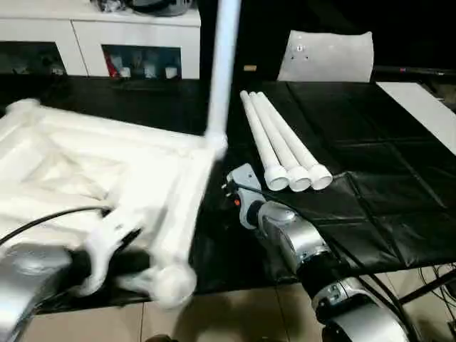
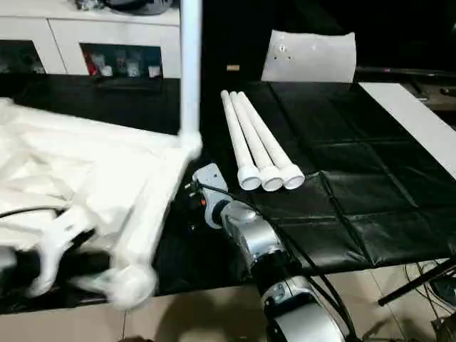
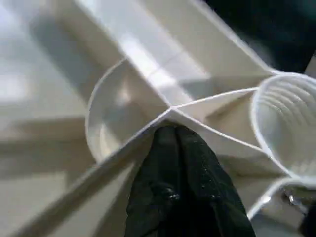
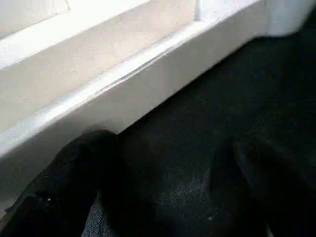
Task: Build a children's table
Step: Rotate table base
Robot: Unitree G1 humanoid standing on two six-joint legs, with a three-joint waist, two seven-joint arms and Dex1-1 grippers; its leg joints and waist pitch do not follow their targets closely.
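Upturned tabletop (image 1: 107,178) at nine o'clock, left gripper (image 3: 173,143) jaws clamped on its rib, right gripper (image 4: 163,187) jaws wide beside its rim, three legs (image 1: 285,146) at one o'clock.

The robot's 2 rounded, glossy silver metal forearms (image 1: 303,246) carry black joint bands and thin black cables. The right one ends in a grey angular wrist block (image 1: 244,187) with a small orange spot. Its matte black gripper fingers (image 4: 74,182) look blunt.

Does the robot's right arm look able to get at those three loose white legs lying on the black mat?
Probably yes. The right claw, open, sits by the table top's edge, and only bare black mat lies between it and the three legs.
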